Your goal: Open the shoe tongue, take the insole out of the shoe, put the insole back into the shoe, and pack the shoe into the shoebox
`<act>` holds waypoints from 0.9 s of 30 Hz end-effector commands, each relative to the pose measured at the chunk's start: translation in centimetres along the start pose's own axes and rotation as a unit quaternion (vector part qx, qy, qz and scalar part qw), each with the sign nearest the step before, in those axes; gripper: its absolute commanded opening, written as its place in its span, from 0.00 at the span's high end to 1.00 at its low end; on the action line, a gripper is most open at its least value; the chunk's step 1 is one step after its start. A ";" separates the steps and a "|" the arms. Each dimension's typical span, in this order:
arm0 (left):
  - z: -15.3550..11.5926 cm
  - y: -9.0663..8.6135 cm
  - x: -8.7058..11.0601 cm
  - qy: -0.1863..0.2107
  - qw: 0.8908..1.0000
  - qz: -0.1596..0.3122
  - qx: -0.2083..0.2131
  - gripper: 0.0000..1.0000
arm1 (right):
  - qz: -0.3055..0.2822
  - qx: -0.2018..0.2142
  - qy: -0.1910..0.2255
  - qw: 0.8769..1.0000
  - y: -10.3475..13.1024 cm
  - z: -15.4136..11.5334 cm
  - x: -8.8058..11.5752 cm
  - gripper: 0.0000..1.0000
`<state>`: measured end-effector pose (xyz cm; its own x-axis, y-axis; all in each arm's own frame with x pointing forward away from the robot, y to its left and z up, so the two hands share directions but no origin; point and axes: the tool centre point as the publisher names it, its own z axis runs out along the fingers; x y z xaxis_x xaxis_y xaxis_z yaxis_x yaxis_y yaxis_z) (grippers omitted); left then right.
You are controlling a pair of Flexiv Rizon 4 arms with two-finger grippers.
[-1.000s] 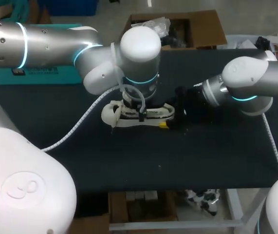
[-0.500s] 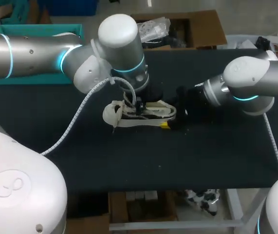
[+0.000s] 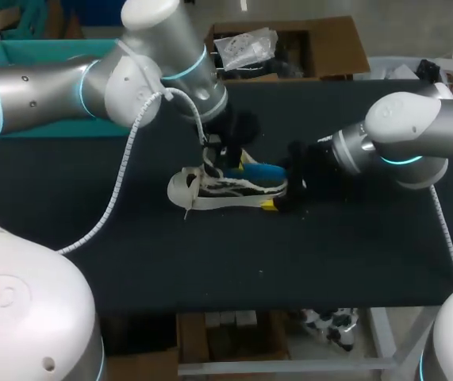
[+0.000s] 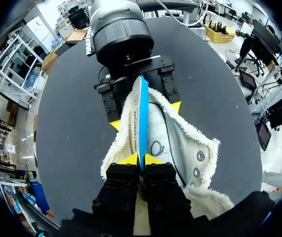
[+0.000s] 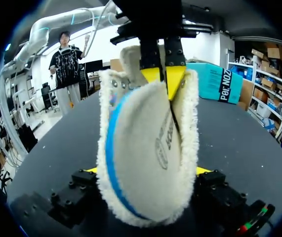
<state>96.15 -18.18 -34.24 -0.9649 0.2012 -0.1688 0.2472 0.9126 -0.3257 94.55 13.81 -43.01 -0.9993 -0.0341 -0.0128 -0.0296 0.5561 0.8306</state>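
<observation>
The left arm (image 3: 44,79) comes in high and bends its wrist downward. The left gripper (image 4: 141,159) is pinched tight on the thin insole (image 4: 141,108) between its tips. The right arm (image 3: 416,131) lies low and level. The right gripper (image 5: 148,170), spread wide, clamps the shoe (image 4: 180,143) from both sides.
</observation>
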 end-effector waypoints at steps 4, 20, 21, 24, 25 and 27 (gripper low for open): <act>-1.5 0.0 0.5 0.018 0.998 0.030 0.055 1.00 | -0.001 -0.002 0.001 1.000 -0.2 0.3 0.4 1.00; -0.8 -2.8 2.2 0.033 0.996 0.069 0.049 0.56 | -0.001 -0.002 0.001 1.000 -0.2 0.3 0.4 1.00; -0.7 -3.0 2.3 0.033 0.996 0.069 0.050 0.56 | -0.001 -0.002 0.001 1.000 -0.2 0.3 0.4 1.00; -0.8 -3.2 2.7 0.030 0.996 0.070 0.056 0.56 | -0.001 -0.002 0.001 1.000 -0.2 0.3 0.4 1.00; -0.8 -3.3 2.9 0.030 0.995 0.072 0.059 0.56 | -0.001 -0.002 0.001 1.000 -0.2 0.3 0.4 1.00; -0.8 -3.6 3.2 0.027 0.995 0.074 0.061 0.58 | -0.001 -0.002 0.001 1.000 -0.2 0.3 0.4 1.00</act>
<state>92.61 -20.62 -32.72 -0.9202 0.3567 -0.1611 0.3912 0.8255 -0.4068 94.47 13.89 -43.03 -0.9993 -0.0349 -0.0127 -0.0300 0.5558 0.8308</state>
